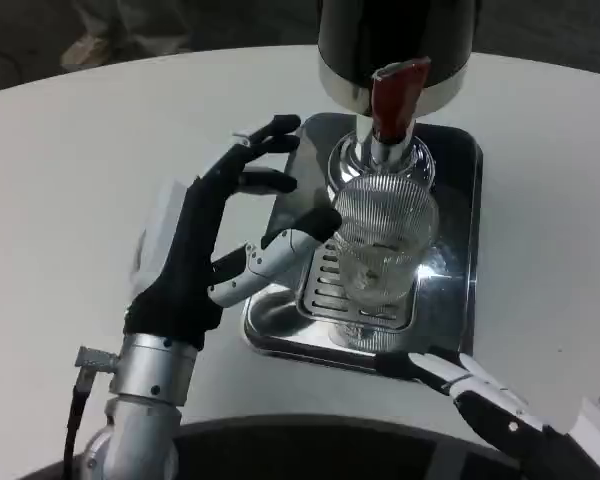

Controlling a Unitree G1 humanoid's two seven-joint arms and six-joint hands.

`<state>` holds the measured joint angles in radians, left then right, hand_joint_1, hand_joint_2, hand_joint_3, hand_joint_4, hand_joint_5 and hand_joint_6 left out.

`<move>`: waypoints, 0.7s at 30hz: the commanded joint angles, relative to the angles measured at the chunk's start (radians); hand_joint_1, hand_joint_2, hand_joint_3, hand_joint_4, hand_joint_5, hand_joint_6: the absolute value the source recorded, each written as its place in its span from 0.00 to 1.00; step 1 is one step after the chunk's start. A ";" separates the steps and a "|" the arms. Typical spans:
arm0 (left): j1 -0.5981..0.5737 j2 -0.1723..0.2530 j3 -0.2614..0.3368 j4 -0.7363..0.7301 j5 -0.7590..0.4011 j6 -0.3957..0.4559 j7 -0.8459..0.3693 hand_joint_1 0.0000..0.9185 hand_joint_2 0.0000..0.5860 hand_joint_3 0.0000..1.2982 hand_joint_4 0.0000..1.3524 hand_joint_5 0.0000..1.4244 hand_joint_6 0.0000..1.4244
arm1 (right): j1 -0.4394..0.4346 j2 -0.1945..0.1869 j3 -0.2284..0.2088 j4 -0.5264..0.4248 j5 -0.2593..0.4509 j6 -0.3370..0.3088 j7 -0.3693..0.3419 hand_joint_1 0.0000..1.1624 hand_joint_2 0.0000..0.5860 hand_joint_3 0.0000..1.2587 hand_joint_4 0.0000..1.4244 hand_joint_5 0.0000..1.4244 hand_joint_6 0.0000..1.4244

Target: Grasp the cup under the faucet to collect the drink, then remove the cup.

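A clear ribbed glass cup [385, 238] stands on the grate [325, 285] of a shiny steel drip tray [462, 250], right under the faucet with its red lever [396, 95]. Above it is the black and chrome dispenser [395, 40]. My left hand [205, 235] is just left of the cup, fingers spread. Its thumb tip reaches the cup's left side, and the other fingers point up past the tray's left rim without wrapping the glass. My right hand [490, 400] lies low at the bottom right, near the tray's front corner, fingers stretched out and holding nothing.
The white round table [70, 170] spreads to the left and behind. The tray's raised rim runs between both hands and the cup. The dispenser body overhangs the back of the tray.
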<state>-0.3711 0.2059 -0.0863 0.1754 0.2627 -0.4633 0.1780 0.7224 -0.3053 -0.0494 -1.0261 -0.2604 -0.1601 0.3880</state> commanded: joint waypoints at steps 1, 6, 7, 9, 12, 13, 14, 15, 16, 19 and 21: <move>0.018 -0.007 0.020 -0.093 -0.103 0.023 -0.089 0.17 0.06 0.30 0.28 0.35 0.34 | -0.008 0.003 0.010 0.007 -0.008 0.015 -0.007 0.52 0.82 0.13 0.07 0.02 0.02; 0.006 -0.015 0.040 -0.200 -0.214 0.088 -0.179 0.14 0.07 0.32 0.29 0.31 0.30 | -0.025 0.001 0.013 0.010 -0.010 0.029 -0.006 0.52 0.82 0.13 0.07 0.02 0.02; 0.001 -0.016 0.044 -0.222 -0.230 0.105 -0.194 0.14 0.07 0.32 0.28 0.31 0.28 | -0.027 0.001 0.014 0.010 -0.010 0.032 -0.006 0.52 0.82 0.13 0.07 0.02 0.02; -0.006 -0.017 0.050 -0.251 -0.248 0.130 -0.213 0.14 0.07 0.32 0.27 0.29 0.27 | -0.031 0.000 0.016 0.010 -0.010 0.036 -0.006 0.52 0.82 0.13 0.07 0.02 0.02; -0.020 -0.017 0.055 -0.278 -0.262 0.161 -0.235 0.14 0.07 0.31 0.26 0.28 0.25 | -0.033 0.000 0.017 0.010 -0.011 0.039 -0.007 0.52 0.82 0.13 0.07 0.02 0.02; -0.026 -0.018 0.056 -0.282 -0.266 0.169 -0.241 0.14 0.07 0.30 0.25 0.28 0.25 | -0.033 0.000 0.017 0.010 -0.011 0.040 -0.007 0.52 0.82 0.13 0.07 0.02 0.02; -0.030 -0.019 0.058 -0.285 -0.267 0.175 -0.246 0.13 0.07 0.30 0.25 0.27 0.24 | -0.033 0.000 0.018 0.009 -0.011 0.041 -0.007 0.52 0.83 0.13 0.07 0.02 0.02; -0.037 -0.021 0.059 -0.286 -0.270 0.181 -0.250 0.14 0.07 0.30 0.24 0.27 0.24 | -0.033 0.000 0.018 0.009 -0.011 0.041 -0.007 0.52 0.83 0.13 0.07 0.02 0.02; -0.044 -0.023 0.059 -0.285 -0.273 0.188 -0.255 0.14 0.07 0.30 0.24 0.27 0.23 | -0.033 0.000 0.018 0.009 -0.011 0.042 -0.007 0.52 0.83 0.13 0.07 0.02 0.02; -0.069 -0.033 0.059 -0.282 -0.286 0.209 -0.273 0.14 0.08 0.30 0.24 0.27 0.23 | -0.031 0.001 0.020 0.009 -0.011 0.041 -0.008 0.52 0.83 0.13 0.07 0.02 0.02; -0.083 -0.039 0.059 -0.281 -0.294 0.223 -0.285 0.15 0.09 0.29 0.23 0.26 0.21 | -0.029 0.002 0.020 0.008 -0.011 0.040 -0.008 0.52 0.83 0.13 0.07 0.02 0.02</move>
<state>-0.4368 0.1749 -0.0302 -0.0953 -0.0150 -0.2590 -0.0901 0.6838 -0.3057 -0.0310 -1.0226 -0.2717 -0.1235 0.3879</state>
